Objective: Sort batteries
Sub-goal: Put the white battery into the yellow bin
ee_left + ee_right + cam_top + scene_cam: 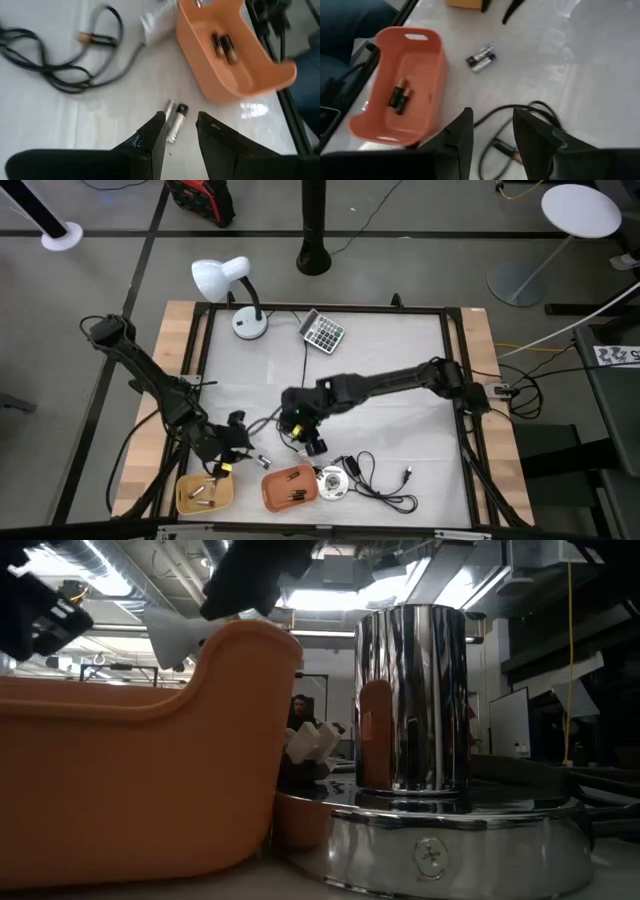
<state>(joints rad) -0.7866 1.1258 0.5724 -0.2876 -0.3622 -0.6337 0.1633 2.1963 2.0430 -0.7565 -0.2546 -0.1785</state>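
Above two loose batteries (175,120), you're hovering the left gripper (179,131) with fingers apart and empty, lining up a pick for a tray (235,55).

Three batteries (175,120) loose, two trays (290,488), perhaps nine batteries total.

no words, brand names or numbers can be read anywhere. the calculator (323,332) shows only rows of pale keys, too small to make out. a label at the table's right edge (617,356) carries dark marks that cannot be read.
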